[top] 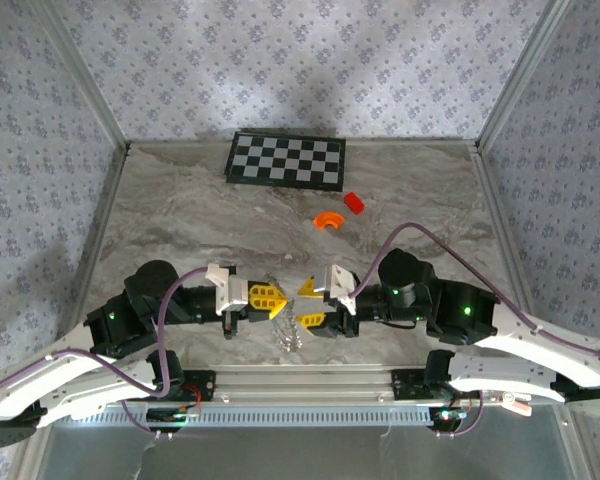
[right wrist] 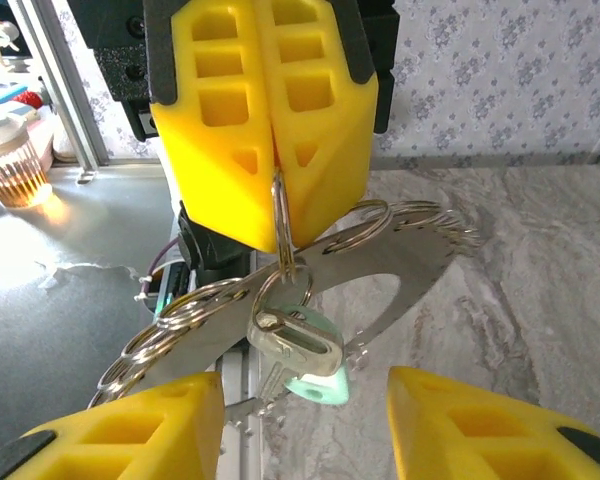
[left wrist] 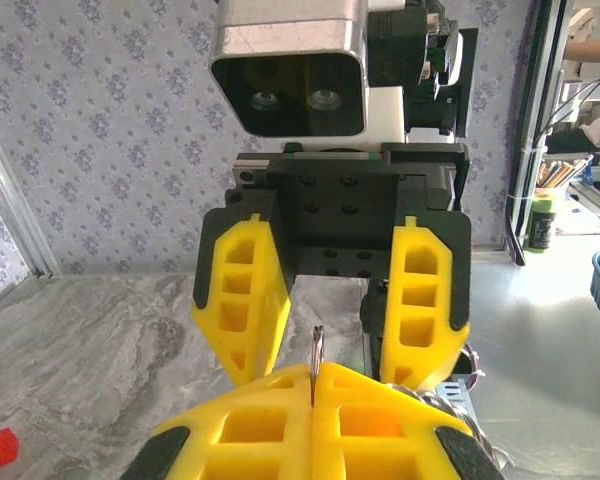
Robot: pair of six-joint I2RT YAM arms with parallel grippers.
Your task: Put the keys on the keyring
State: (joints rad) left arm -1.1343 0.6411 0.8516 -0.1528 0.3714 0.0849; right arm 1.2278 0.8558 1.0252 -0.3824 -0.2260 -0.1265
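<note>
1. Marbled desk (top: 180,210): left gripper (top: 267,298), clamped on the keyring (right wrist: 283,250), holds it at 9 o'clock, likely steadying it for threading.
2. Right gripper (top: 310,304) stands half-open at its 3 o'clock; keys (right wrist: 302,345) hang beneath.

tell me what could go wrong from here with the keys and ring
1. The left hand pinches the keyring by a thin edge only. A push from the open right hand could twist the ring or slip it out.
2. The green-capped key hangs close against a metal plate that carries several more rings. The right hand may well close on the wrong piece, or drag the whole bundle.
</note>
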